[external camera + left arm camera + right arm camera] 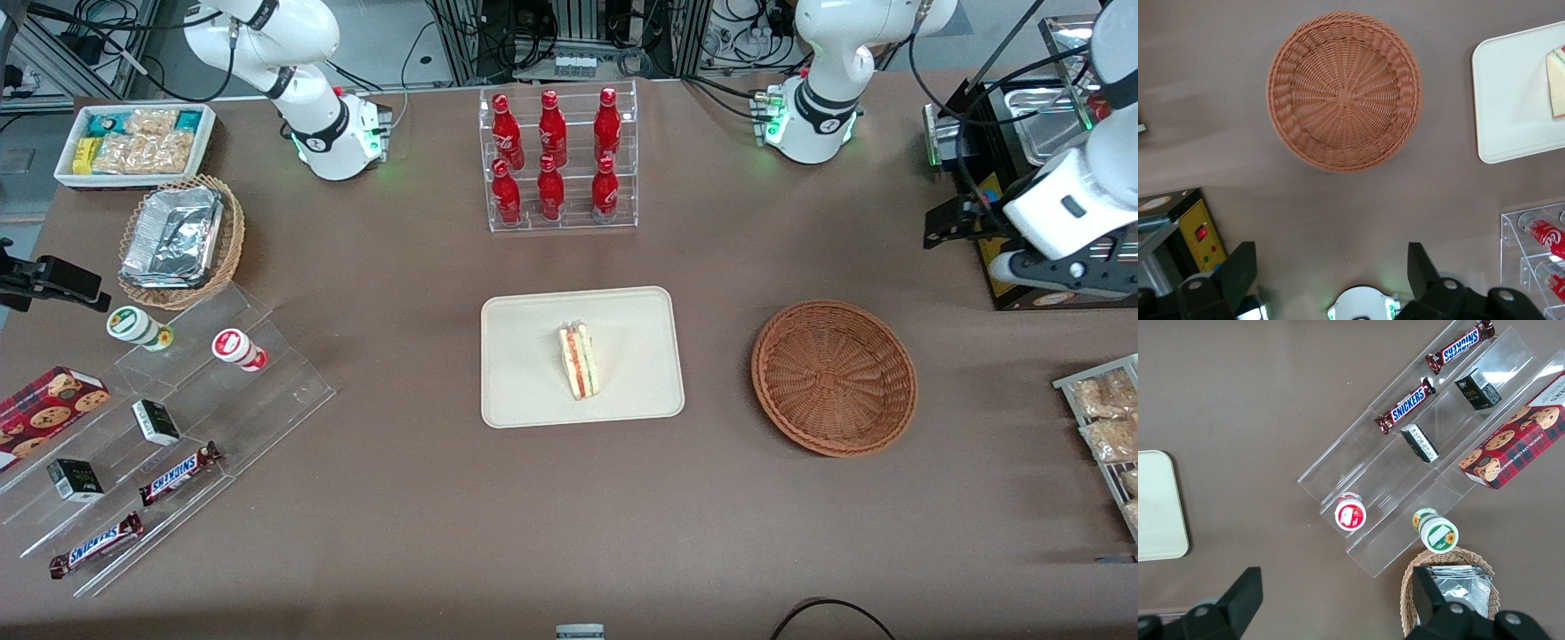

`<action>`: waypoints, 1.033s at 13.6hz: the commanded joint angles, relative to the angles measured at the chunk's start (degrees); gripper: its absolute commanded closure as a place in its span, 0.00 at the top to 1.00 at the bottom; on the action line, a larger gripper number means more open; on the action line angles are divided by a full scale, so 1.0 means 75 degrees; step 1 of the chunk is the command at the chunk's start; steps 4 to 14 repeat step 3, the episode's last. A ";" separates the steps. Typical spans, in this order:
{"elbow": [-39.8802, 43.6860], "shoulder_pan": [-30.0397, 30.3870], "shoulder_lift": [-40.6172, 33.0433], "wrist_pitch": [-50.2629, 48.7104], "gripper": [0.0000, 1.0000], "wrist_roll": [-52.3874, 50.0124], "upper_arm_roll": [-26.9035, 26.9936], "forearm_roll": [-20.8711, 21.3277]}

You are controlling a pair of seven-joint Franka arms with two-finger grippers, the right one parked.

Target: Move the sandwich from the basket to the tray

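- Since the sandwich [580, 361] is seen lying on the tray [524, 391], near its middle, the placing is judged done.
- The basket [834, 377] is shown empty, set well apart from the tray, toward the working arm's end of the table.
- The gripper [1331, 273] is held high above the table, away from the tray, farther from the front camera than the basket; its fingers [1238, 270] are spread wide with nothing between them.
- Nothing is seen touching the sandwich, so it is taken as released.
- Little is thought to be left: at most the arm's return to rest.
- A bottle rack [558, 158] stands farther from the front camera than the tray, untouched.
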 commanded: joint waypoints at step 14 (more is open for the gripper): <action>0.0089 0.0362 -0.0320 -0.0287 1.00 0.0157 -0.0329 0.0292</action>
